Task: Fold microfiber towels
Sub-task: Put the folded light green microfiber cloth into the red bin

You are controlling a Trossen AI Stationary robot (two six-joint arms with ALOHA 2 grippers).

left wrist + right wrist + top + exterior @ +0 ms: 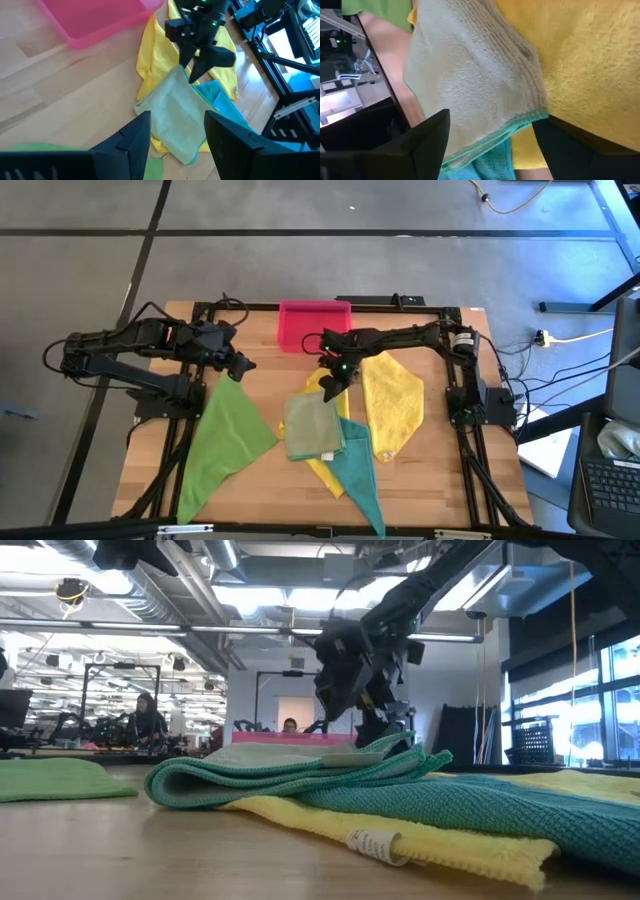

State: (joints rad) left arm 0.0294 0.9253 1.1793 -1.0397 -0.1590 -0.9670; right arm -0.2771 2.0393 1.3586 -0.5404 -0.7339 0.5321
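A folded pale olive towel [312, 425] lies mid-table on top of a teal towel [358, 470] and a yellow towel [325, 470]. A second yellow towel [392, 402] is spread to its right. A bright green towel [228, 435] lies spread at the left. My right gripper [335, 380] stands open just over the olive towel's far edge [475, 85], one finger on either side, with nothing held. My left gripper [243, 366] hangs open, raised over the green towel's far tip. Its fingers [142, 135] are empty.
A pink tray [315, 323] stands at the table's far edge, just behind my right gripper. Bare wood shows at the near left corner [160, 480] and at the near right [450, 480]. People sit in the room beyond the table [145, 720].
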